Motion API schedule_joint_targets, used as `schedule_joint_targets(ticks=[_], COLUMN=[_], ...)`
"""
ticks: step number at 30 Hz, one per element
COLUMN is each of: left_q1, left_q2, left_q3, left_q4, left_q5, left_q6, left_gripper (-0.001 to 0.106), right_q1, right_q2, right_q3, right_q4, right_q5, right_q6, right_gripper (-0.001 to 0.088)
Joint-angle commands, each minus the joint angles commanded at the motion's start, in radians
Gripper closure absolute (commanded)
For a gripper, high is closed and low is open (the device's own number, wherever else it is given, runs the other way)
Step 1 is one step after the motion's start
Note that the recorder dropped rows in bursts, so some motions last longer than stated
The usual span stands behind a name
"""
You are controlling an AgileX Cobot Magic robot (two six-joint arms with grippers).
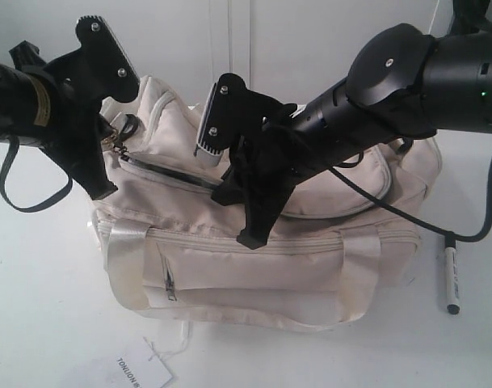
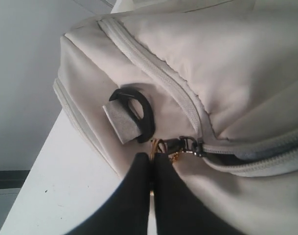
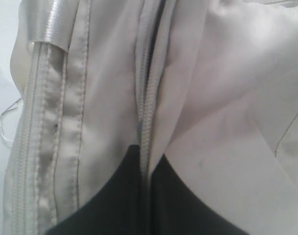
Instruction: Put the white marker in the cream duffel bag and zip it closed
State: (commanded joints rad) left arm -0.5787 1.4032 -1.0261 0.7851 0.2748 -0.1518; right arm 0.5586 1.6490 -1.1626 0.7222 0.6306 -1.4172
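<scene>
At the left of the exterior view, the left gripper [image 2: 152,155] is shut beside the gold chain pull [image 2: 159,146] of the cream duffel bag [image 1: 254,279]. Its jaws are pressing together on nothing, with the zipper slider [image 2: 189,145] just beside them. That arm is coming in from the left edge and angling down onto the bag's left end. It has no hold on the chain, since nothing is sitting between the pads. A tug from here is unlikely to be moving the slider.

Toward the middle, the right gripper [image 3: 146,157] is clamping shut on a fold of cream fabric beside the top zipper. Its arm is reaching down diagonally from the upper right, wrist tipping toward the bag's front. If that fold is slipping free, nothing is bracing the bag against the pull. A dark gap is showing right of the slider, so the mouth is looking only partly open.

At the far right, the white marker [image 1: 452,279] is lying on the table, outside the bag and apart from it. Running the zipper shut now is risking a closed bag with nothing inside.
</scene>
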Motion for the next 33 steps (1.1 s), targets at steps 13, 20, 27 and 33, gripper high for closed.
schedule_joint_targets(ticks=[13,20,27,33], left_q1=[0.0,0.0,0.0,0.0], left_q2=[0.002,0.002,-0.004,-0.043], left_q3=[0.0,0.0,0.0,0.0], left_q4=[-0.01,-0.018,-0.018,-0.044], left_q5=[-0.013,-0.013,-0.017,-0.019], left_q6=[-0.192,-0.192,-0.192,-0.192], left_gripper=[0.104,0.056,0.047,0.047], right_q1=[0.0,0.0,0.0,0.0], right_q2=[0.0,0.0,0.0,0.0], right_q3=[0.0,0.0,0.0,0.0], right_q4=[0.0,0.0,0.0,0.0], right_q5=[0.0,0.0,-0.01,-0.027], right_q6=[0.0,0.0,0.0,0.006], right_gripper=[0.0868,0.0868,0.0868,0.0867])
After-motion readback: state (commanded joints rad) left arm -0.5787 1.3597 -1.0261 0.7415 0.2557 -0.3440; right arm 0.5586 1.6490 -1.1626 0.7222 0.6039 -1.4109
